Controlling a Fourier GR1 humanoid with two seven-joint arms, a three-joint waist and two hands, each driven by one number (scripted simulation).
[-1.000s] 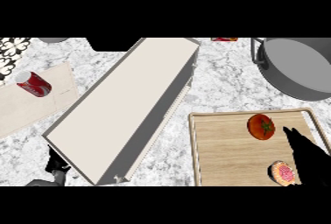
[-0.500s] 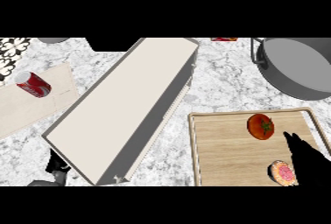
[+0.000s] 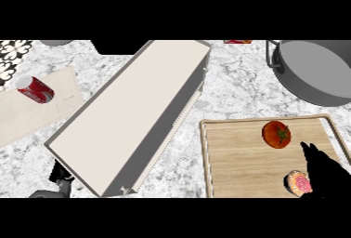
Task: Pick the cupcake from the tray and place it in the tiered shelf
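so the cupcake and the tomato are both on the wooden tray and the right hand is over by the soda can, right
Not quite. The head view shows the right hand on the wooden tray, beside the cupcake, not near the soda can. The tomato is on the tray too, as you said.

Over the wooden tray (image 3: 240,158), the right hand (image 3: 323,169) is edging lower and inward toward the tabletop's near edge, closing on the cupcake (image 3: 299,182) beside it.
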